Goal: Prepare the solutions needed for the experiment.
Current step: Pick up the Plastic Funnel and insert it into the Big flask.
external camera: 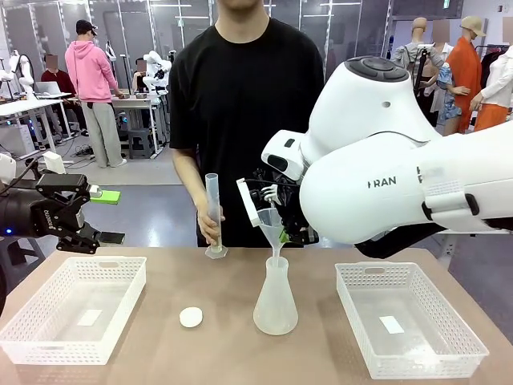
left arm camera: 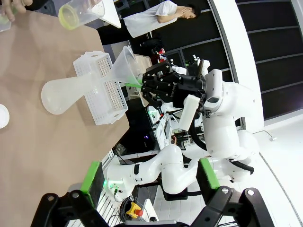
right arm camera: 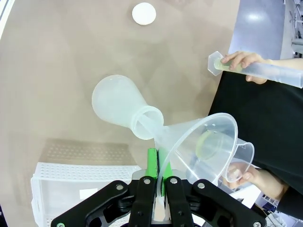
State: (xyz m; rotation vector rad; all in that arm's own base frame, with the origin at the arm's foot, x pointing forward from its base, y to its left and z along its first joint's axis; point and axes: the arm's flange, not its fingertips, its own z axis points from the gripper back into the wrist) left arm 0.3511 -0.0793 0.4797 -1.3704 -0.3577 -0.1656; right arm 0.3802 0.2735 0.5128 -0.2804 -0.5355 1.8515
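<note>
My right gripper (right arm camera: 157, 166) is shut on the rim of a clear funnel (right arm camera: 199, 142), whose stem sits in the neck of a frosted conical flask (external camera: 275, 303) at mid-table. A person's hand holds a clear beaker (right arm camera: 236, 161) behind the funnel; pale yellow-green solution (right arm camera: 207, 144) shows in it through the funnel wall. The person's other hand (external camera: 212, 228) holds a tall graduated cylinder (external camera: 212, 210) upright on the table. My left gripper (external camera: 108, 216) hangs open and holds nothing, above the left basket. The left wrist view shows the beaker's yellow-green solution (left arm camera: 69, 19) and the flask (left arm camera: 61, 92).
A white basket (external camera: 96, 262) lies at the left and another (external camera: 377, 269) at the right, each with a small paper slip inside. A small white round disc (external camera: 191, 317) lies on the table between the left basket and the flask. The person stands at the far edge.
</note>
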